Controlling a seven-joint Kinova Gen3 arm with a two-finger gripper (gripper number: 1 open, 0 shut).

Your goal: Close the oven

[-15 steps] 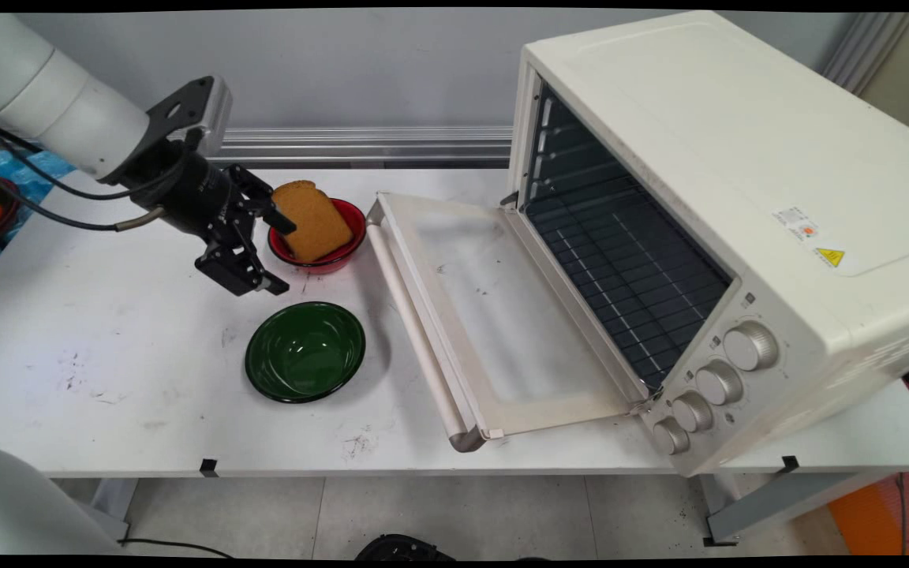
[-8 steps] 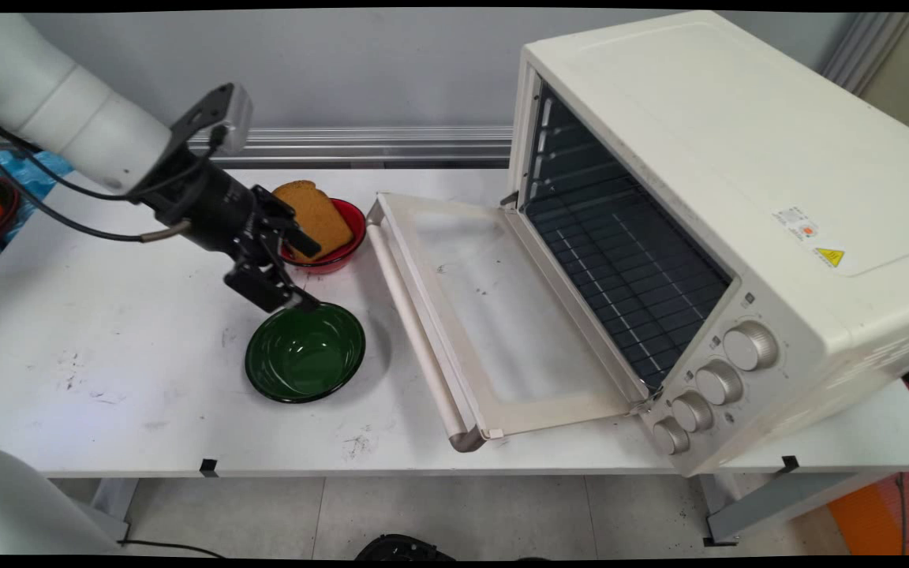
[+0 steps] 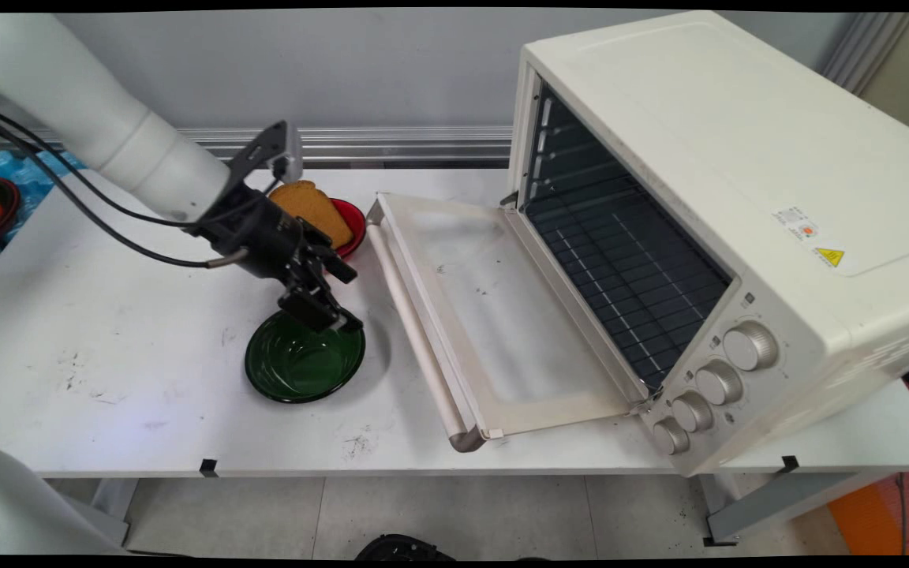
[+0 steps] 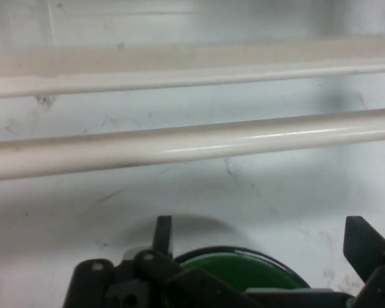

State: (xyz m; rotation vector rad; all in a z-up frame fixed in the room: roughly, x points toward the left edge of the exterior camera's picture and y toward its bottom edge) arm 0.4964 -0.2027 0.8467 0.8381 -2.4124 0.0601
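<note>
Oven (image 3: pixel 707 197): door (image 3: pixel 502 315) dropped open above the white table (image 3: pixel 107 379), rack bare.
Arm: has swung right from beside the red bowl (image 3: pixel 350 225).
Gripper (image 3: pixel 346 300): fingers spread, empty, now over green bowl's far rim.
Green bowl (image 3: pixel 304 364): looks empty.
Bread (image 3: pixel 314 209): leaning in red bowl, untouched, partly hidden.

Gripper (image 3: pixel 348 300) fingers spread over green bowl (image 3: pixel 297 367); oven door (image 3: pixel 454 315) blocks right, table (image 3: pixel 107 347) left open
</note>
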